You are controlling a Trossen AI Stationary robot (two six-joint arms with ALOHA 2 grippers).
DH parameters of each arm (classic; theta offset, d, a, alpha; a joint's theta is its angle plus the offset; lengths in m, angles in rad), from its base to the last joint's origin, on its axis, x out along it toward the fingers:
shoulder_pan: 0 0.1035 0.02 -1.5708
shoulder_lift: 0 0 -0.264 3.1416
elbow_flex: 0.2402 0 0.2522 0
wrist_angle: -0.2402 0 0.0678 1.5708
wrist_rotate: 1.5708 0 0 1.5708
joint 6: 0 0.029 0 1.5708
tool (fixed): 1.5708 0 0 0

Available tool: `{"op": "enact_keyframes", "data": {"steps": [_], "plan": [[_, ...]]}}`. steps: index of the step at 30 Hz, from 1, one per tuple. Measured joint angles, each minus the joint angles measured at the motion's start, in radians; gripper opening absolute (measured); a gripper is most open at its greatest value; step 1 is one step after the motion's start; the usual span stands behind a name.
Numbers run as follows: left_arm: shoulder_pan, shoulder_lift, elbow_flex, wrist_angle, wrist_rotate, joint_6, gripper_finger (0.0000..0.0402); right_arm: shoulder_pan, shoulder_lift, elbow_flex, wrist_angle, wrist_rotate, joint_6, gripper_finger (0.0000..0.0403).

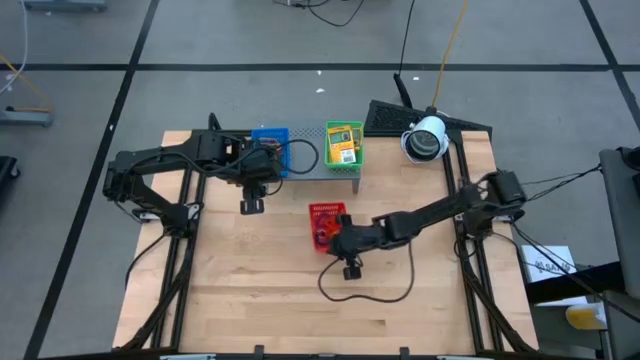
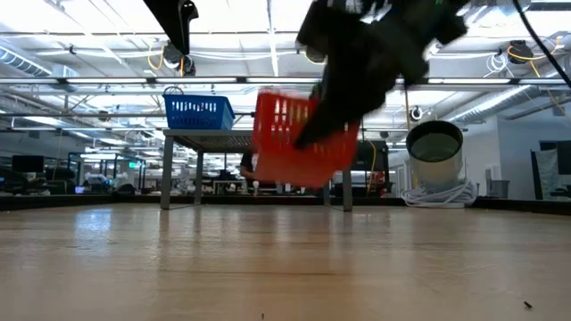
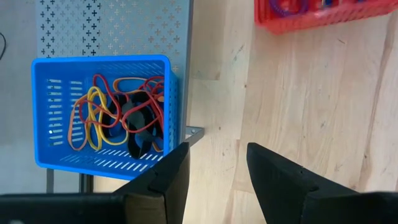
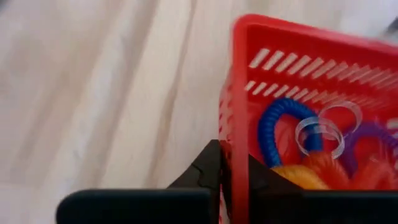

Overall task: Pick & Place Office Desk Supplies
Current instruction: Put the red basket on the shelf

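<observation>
A red mesh basket [image 1: 326,218] [image 2: 299,134] holds coiled loops [image 4: 292,130] in blue, purple, orange and clear. My right gripper [image 1: 340,240] [image 4: 235,180] is shut on its wall. A blue basket [image 1: 270,140] [image 3: 102,112] of red, yellow and orange rubber bands [image 3: 118,118] stands on the grey perforated rack [image 1: 315,165]. Beside it a green basket [image 1: 343,143] holds yellow-and-green packets. My left gripper [image 1: 252,205] [image 3: 217,168] hangs open just in front of the rack, with nothing between its fingers. My right gripper pinches the red basket's side wall [image 4: 239,124] at the rim, one finger inside the basket and one outside. The fingers come slanting down from the table's right side. The basket hangs tilted and clear of the table in the low view.
A white round camera [image 1: 425,138] stands at the table's far right, next to a dark pad [image 1: 385,118]. A black cable [image 1: 370,290] loops over the wood near the right gripper. Open wood lies along the near side and at the left.
</observation>
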Motion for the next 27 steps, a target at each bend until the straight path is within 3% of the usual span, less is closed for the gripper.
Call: {"op": "enact_keyframes", "data": {"steps": [12,16,20,24,27], "plan": [[0.0,0.0,0.0,-0.003,-0.022,-0.002,0.017,0.035,-0.301,0.007,-0.002,0.098,-0.07,0.0001],[0.0,0.0,0.0,-0.008,-0.08,-0.03,0.017,-0.012,-0.306,0.088,-0.054,0.068,-0.092,0.0],[0.0,-0.002,0.0,-0.007,-0.078,-0.019,0.017,-0.087,-0.244,0.258,-0.214,0.038,-0.134,0.0],[0.0,-0.039,0.0,-0.003,-0.025,-0.006,0.017,-0.182,-0.187,0.414,-0.34,0.032,-0.18,0.0],[0.0,-0.085,0.0,0.004,0.03,-0.005,0.017,-0.255,-0.176,0.478,-0.345,-0.051,-0.18,0.0]]}}
